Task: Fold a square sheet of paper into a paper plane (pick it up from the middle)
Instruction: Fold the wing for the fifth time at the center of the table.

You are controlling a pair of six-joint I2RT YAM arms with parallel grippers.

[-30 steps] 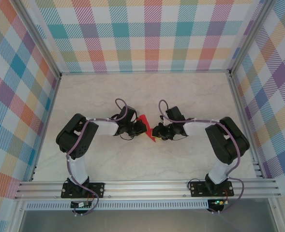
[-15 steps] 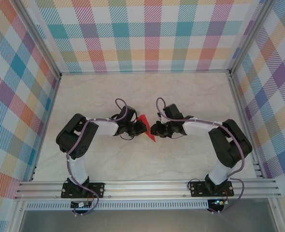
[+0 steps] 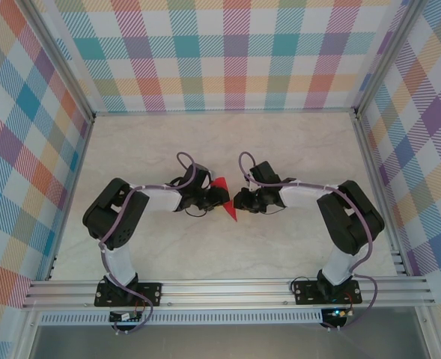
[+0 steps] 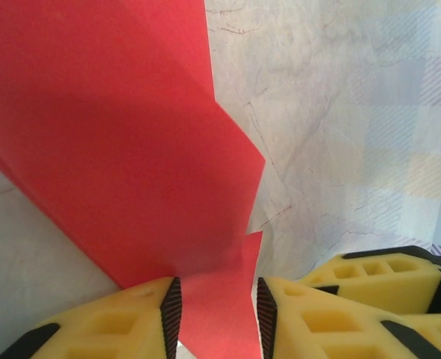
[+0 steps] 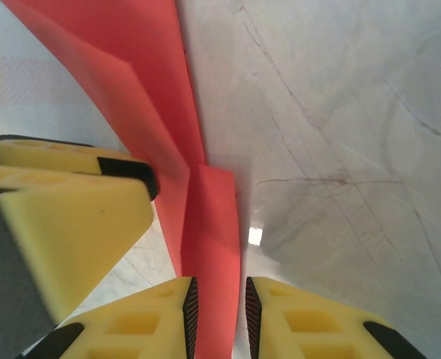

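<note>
The square sheet of paper is folded into a narrow red paper plane (image 3: 222, 185) that stands mid-table with its pointed end (image 3: 233, 215) toward me. My left gripper (image 3: 218, 197) is at its left side. In the left wrist view the left gripper (image 4: 219, 318) has its jaws apart, and a red layer (image 4: 115, 149) passes loosely between them. My right gripper (image 3: 239, 200) meets the plane from the right. In the right wrist view the right gripper (image 5: 219, 318) is narrowed on a folded red strip (image 5: 213, 239). The left gripper's yellow fingers (image 5: 63, 217) show just beside that strip.
The marble tabletop (image 3: 280, 149) is walled by aluminium posts and chequered panels (image 3: 227, 52) on three sides. The two arm bases (image 3: 126, 292) sit on the rail at the near edge. Both wrists nearly touch over the paper, and the right gripper's finger (image 4: 377, 277) shows close by.
My left gripper's jaws have spread apart around the paper. The right gripper has crept a little left and farther back, closer to the left one. The plane has barely shifted.
</note>
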